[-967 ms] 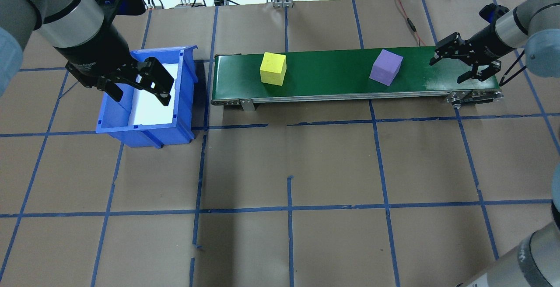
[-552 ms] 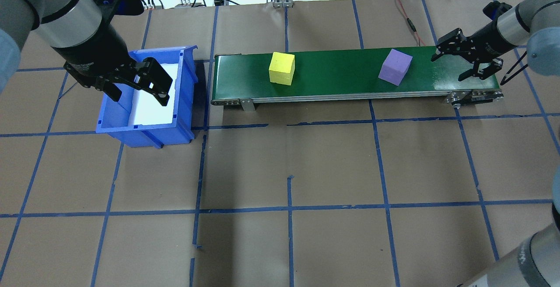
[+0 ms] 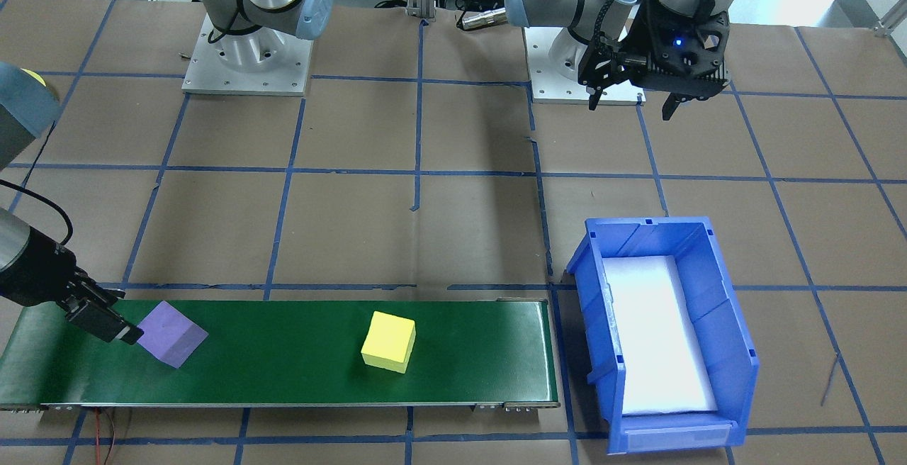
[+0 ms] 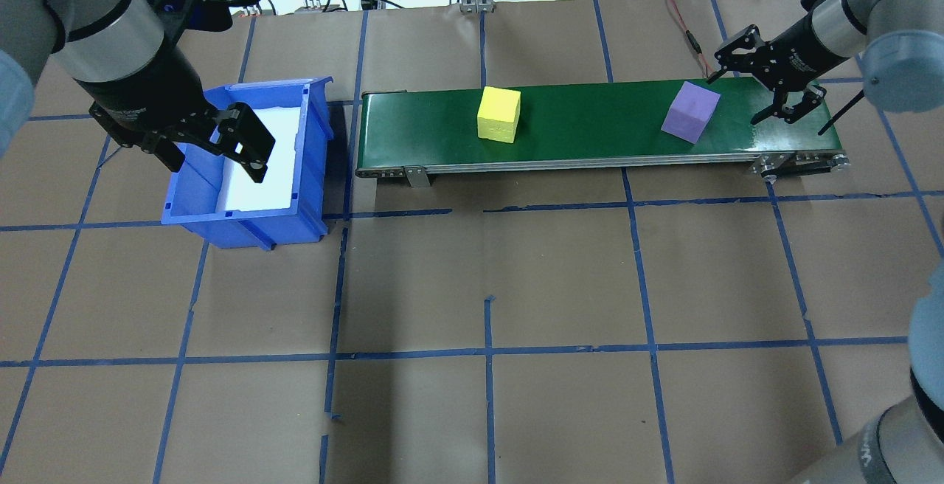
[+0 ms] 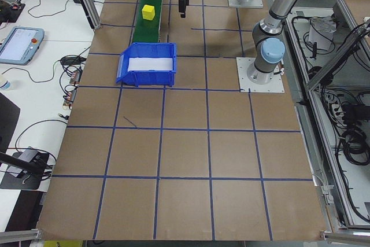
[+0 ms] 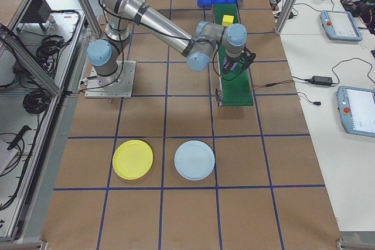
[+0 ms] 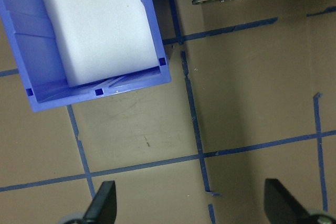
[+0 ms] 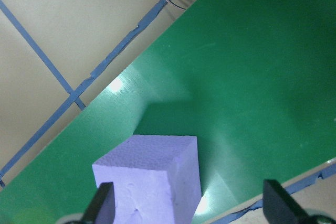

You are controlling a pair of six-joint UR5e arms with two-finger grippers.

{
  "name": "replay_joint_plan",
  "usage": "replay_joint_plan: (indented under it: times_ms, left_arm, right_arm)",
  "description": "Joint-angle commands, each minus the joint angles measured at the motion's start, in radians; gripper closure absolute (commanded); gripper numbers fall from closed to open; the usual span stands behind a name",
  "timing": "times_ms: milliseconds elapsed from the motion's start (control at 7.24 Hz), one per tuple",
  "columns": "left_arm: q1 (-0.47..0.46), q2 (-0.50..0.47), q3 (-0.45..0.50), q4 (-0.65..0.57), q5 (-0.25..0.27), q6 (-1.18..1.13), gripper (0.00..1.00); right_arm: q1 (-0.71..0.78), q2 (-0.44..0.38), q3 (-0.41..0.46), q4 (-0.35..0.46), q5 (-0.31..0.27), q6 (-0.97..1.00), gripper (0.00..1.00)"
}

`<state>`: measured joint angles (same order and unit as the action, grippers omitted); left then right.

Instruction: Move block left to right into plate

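Purple block (image 4: 689,122): rests skewed near the right end of the green belt (image 4: 590,122), not yet gripped. Likely carried there for pickup.

Right gripper (image 4: 737,98): fingers spread wide, low over the belt just beside the block, apparently lined up to straddle it. Holds nothing.

Left gripper (image 4: 217,167): fingers spread and empty, hangs above bare table beside the blue bin (image 4: 243,222), seemingly parked out of the way.

Yellow block (image 4: 498,114): sits mid-belt, well apart from both grippers.

Yellow plate (image 6: 132,158): lies on the table beside a pale blue plate (image 6: 194,160), well apart from the belt; shows fully only in the right-side view.

Hard to tell: whether a finger touches the block. Wrist view cuts off its lower part.
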<state>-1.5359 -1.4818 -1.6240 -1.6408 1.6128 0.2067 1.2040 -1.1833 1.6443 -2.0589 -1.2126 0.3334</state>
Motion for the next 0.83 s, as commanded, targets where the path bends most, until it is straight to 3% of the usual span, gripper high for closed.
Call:
replay_joint_plan:
  times_ms: [0,276,690]
  left_arm:
    - [0.0,0.0,-0.002,0.006,0.001,0.003,0.0]
    - [0.0,0.0,-0.002,0.009,-0.004,0.005,0.0]
    - [0.013,-0.002,-0.004,0.016,-0.054,-0.007,0.0]
  right_arm:
    - [0.006,0.007,-0.003,-0.001,0.001,0.044,0.0]
    - [0.006,0.028,-0.035,-0.003,0.001,0.041,0.0]
    - [0.006,0.07,-0.064,-0.009,-0.001,0.039,0.01]
